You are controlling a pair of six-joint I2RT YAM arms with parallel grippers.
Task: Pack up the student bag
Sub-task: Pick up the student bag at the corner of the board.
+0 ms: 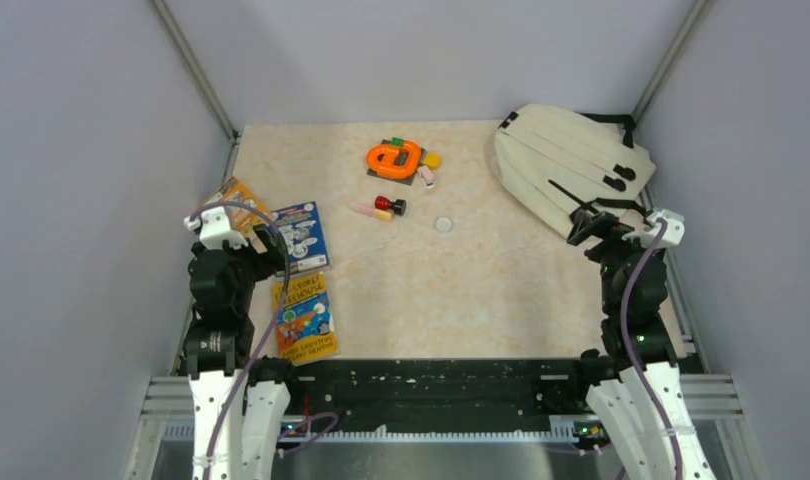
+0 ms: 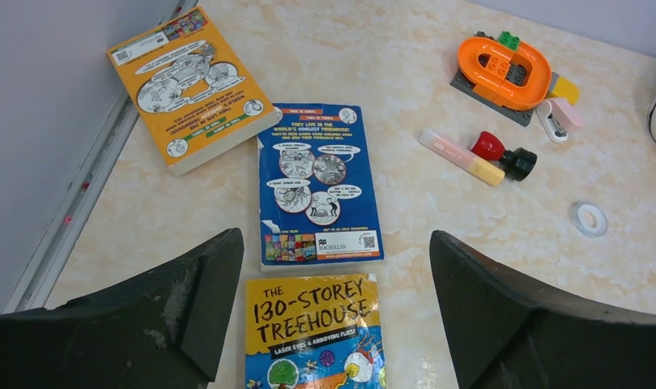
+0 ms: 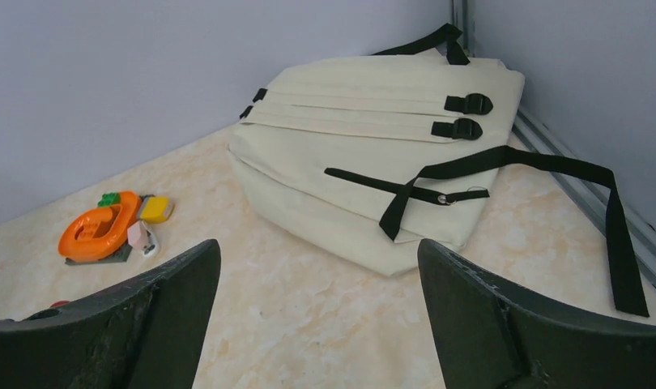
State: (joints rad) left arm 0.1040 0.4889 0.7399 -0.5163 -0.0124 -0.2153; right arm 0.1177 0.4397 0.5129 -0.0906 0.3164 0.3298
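The student bag (image 1: 566,170) is a large cream backpack with black straps. It lies flat and closed at the back right corner, strap side up, and also shows in the right wrist view (image 3: 365,121). My right gripper (image 3: 318,247) is open and empty, just in front of the bag's near edge (image 1: 593,225). Three books lie at the left: an orange one (image 2: 187,85), a blue one (image 2: 318,182) and "The 130-Storey Treehouse" (image 2: 313,332). My left gripper (image 2: 334,243) is open and empty, above the join of the blue and Treehouse books.
At the back centre sit an orange toy on a grey plate (image 1: 394,158), a yellow block (image 1: 433,159) and a pink stapler (image 1: 427,176). Nearer are a pink-yellow marker (image 1: 373,211), a red-and-black piece (image 1: 390,205) and a small tape roll (image 1: 443,225). Grey walls enclose the table.
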